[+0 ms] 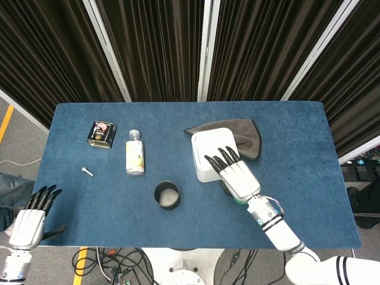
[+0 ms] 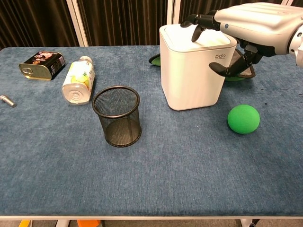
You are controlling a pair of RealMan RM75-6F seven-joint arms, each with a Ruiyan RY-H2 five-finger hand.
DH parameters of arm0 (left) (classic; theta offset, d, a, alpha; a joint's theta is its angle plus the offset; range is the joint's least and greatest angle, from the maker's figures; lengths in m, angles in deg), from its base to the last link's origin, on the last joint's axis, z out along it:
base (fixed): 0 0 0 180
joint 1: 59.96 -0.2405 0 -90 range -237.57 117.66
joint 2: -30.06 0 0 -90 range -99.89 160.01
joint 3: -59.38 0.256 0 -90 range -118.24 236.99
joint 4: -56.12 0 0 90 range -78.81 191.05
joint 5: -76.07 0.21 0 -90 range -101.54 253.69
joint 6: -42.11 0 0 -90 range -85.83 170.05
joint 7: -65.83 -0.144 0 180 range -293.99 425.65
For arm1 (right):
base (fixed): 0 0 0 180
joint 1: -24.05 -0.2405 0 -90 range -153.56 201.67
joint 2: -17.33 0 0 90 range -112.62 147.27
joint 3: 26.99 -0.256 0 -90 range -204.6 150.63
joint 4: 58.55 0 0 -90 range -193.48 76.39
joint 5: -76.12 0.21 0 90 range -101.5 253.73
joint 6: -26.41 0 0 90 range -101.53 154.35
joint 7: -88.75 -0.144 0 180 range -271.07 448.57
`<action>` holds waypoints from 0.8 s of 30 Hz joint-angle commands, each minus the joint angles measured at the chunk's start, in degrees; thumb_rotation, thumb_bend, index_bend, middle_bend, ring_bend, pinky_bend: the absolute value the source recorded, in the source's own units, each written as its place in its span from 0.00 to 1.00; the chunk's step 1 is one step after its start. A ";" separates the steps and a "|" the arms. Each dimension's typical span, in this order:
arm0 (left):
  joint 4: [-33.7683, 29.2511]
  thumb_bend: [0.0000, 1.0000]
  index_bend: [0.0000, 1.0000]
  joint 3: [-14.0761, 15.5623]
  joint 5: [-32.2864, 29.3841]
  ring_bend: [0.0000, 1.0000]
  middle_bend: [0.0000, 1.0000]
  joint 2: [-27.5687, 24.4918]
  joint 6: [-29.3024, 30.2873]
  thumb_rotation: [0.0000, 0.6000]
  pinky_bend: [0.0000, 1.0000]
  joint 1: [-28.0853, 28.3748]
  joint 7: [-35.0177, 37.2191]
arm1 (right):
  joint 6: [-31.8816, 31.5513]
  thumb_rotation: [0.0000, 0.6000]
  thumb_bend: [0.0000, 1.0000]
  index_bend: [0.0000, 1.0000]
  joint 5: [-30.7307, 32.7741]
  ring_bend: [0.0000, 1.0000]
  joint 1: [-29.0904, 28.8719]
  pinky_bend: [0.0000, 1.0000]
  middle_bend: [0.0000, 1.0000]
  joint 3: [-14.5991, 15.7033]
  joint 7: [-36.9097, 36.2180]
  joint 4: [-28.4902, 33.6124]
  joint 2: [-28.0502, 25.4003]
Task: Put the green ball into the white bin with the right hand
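The green ball is lying on the blue table, just to the right of the white bin and a little nearer to the robot, and nothing is touching it. The right hand is hovering above it and over the right part of the bin, with its fingers spread apart and slightly curved, and it is holding nothing. In the head view this hand is covering most of the ball, so only a thin green edge is showing there. The left hand is resting open at the near left corner, far from the work. The ball is looking smooth and matte, probably light and a little soft like foam or rubber, so I think it is not fragile but it is rolling easily if pushed. The best hold is probably from above, with the fingers closing around its widest part. The bin is wearing a flat lid that looks closed, so what is inside is not visible, and I am guessing the lid must be pressed or opened first. The black mesh cup is standing upright, and as far as the chest view shows it, it is empty. A grey cloth is lying partly behind the bin.
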 commanded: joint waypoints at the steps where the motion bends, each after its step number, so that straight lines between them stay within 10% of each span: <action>1: 0.07 0.06 0.14 -0.02 -0.01 0.03 0.06 0.01 0.08 1.00 0.15 -0.04 0.10 | 0.04 0.97 0.40 0.00 0.57 0.00 -0.16 0.00 0.25 0.63 -0.49 -0.36 0.15; 14: -0.21 0.06 0.14 -0.13 0.10 0.03 0.06 -0.07 0.23 1.00 0.15 0.00 -0.22 | -8.57 0.97 0.40 0.00 -10.43 0.00 2.58 0.00 0.12 1.55 -7.52 1.22 -2.16; 24: -0.95 0.06 0.14 -0.04 0.66 0.03 0.06 -0.25 0.20 1.00 0.15 0.28 -0.93 | -15.46 0.97 0.41 0.00 -23.39 0.00 13.31 0.00 0.07 14.99 -11.79 2.48 -7.31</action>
